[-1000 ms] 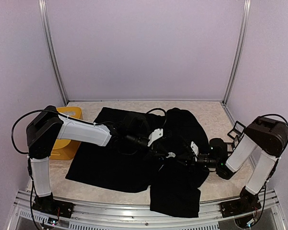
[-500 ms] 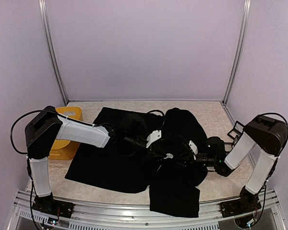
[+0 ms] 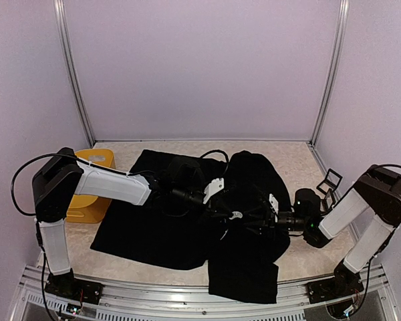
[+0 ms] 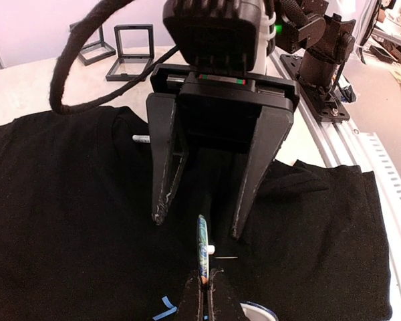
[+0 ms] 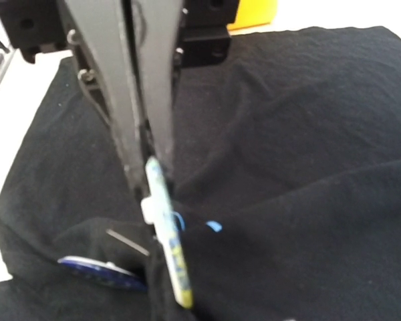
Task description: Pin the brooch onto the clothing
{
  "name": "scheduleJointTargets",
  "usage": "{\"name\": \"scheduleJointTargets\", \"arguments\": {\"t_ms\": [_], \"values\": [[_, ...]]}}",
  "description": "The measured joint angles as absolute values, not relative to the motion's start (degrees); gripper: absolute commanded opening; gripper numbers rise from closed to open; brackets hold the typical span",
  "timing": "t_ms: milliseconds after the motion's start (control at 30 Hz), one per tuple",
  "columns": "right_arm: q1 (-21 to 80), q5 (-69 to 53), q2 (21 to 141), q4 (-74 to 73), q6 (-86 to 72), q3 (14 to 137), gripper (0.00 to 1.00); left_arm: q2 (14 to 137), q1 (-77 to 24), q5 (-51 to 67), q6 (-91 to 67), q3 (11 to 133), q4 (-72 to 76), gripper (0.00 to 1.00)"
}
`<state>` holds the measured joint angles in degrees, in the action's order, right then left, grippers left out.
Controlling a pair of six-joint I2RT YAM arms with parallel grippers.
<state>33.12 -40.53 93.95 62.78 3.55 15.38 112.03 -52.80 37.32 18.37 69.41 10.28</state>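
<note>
The black T-shirt [image 3: 154,227] lies spread and bunched on the table, also in the left wrist view [image 4: 67,200] and right wrist view [image 5: 307,134]. A light-blue mark [image 4: 164,307] shows on it [image 5: 214,226]. My left gripper [image 3: 235,215] [image 4: 205,281] is shut on the edge of the brooch [image 4: 202,247], a thin blue-green disc held edge-on just above the fabric, its white post and pin pointing sideways. My right gripper [image 3: 259,217] [image 4: 197,226] faces it, open, one finger on each side of the brooch. In the right wrist view the brooch [image 5: 167,247] hangs from the left fingers [image 5: 137,134].
A yellow box [image 3: 93,187] stands at the left beside the shirt. Black display frames [image 3: 329,182] [image 4: 134,52] stand at the right. A blue-rimmed round piece [image 5: 93,271] [image 4: 260,311] lies on the shirt beside the brooch. A black cable [image 4: 87,67] loops over the shirt.
The right arm's elbow has swung outward to the right and lower. Both grippers stay close together over the shirt's middle, the left still holding the brooch.
</note>
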Motion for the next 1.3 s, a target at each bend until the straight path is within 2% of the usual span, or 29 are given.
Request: {"name": "scheduleJointTargets", "arguments": {"t_ms": [100,200,267,467,533,633,733,867,1100,1300], "values": [[33.3,-41.0,95.8,63.8,3.0,16.0,0.17,112.0,-52.8,37.3,18.1,69.4,10.3,0.0],[33.4,-40.9,97.9,64.6,2.0,16.3,0.03,112.0,-52.8,37.4,18.0,69.4,10.5,0.0],[33.4,-40.8,99.1,65.1,1.2,16.3,0.0,112.0,-52.8,37.5,18.0,69.3,10.7,0.0],[33.5,-40.7,100.8,66.5,-0.6,16.4,0.0,111.4,-52.8,37.5,18.0,68.4,10.7,0.0],[33.5,-40.7,100.9,66.7,-1.0,16.4,0.13,111.3,-52.8,37.5,18.0,68.3,10.7,0.0],[33.5,-40.3,100.9,66.1,-1.8,16.6,0.4,111.2,-52.8,37.5,18.0,68.3,10.7,0.0],[33.5,-39.8,99.6,65.0,-2.2,17.0,0.53,111.0,-52.8,37.5,18.0,68.3,10.7,0.0],[34.2,-39.5,96.3,66.3,-2.4,16.9,0.62,111.0,-52.8,37.5,18.0,68.3,10.8,0.0],[37.0,-38.1,96.5,70.8,-2.1,16.8,0.63,111.0,-52.8,37.7,17.8,68.3,11.0,0.0],[37.3,-37.3,98.7,72.4,0.0,16.8,0.54,111.0,-52.7,38.2,17.8,68.3,11.1,0.0]]}}
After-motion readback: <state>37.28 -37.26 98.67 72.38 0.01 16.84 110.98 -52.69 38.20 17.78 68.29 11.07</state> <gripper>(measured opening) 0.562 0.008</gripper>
